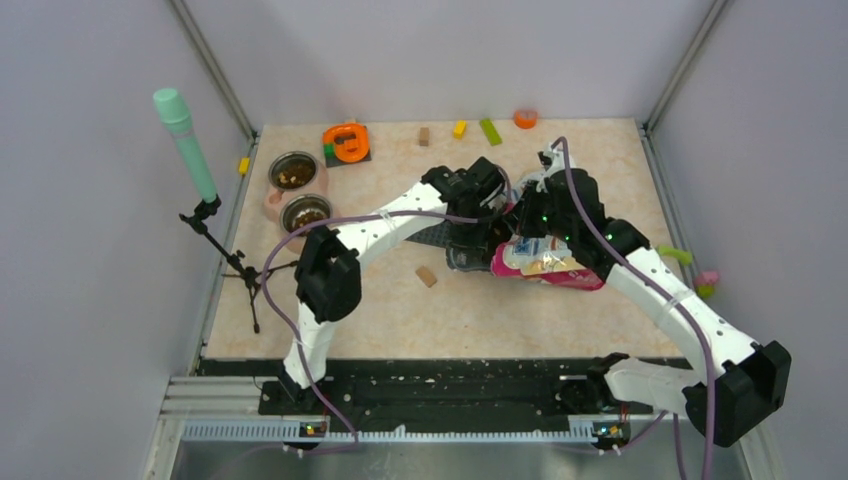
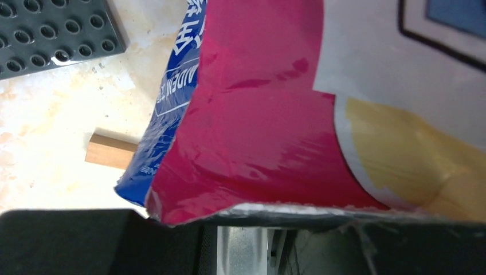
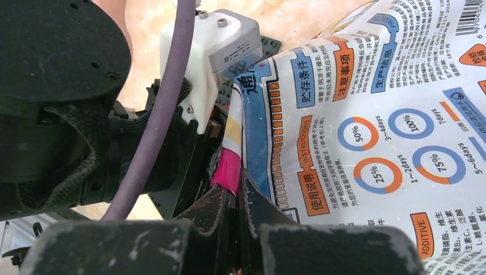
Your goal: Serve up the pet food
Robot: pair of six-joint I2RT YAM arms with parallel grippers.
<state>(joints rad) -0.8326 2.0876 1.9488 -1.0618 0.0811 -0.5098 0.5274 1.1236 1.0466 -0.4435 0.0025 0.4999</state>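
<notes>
Right wrist view shows the right gripper clenched on a pink edge of the cat food bag. I cannot tell whether the left gripper is pinching the bag's torn mouth or merely lying under it. A tan block lies near the bag on its left, with a grey studded plate just beyond that. Well to the bag's left and farther back stand two bowls, both with brown kibble in them. Serving looks at least partly done. The bag is over neither bowl, so any topping-up and setting the bag down are left.
</notes>
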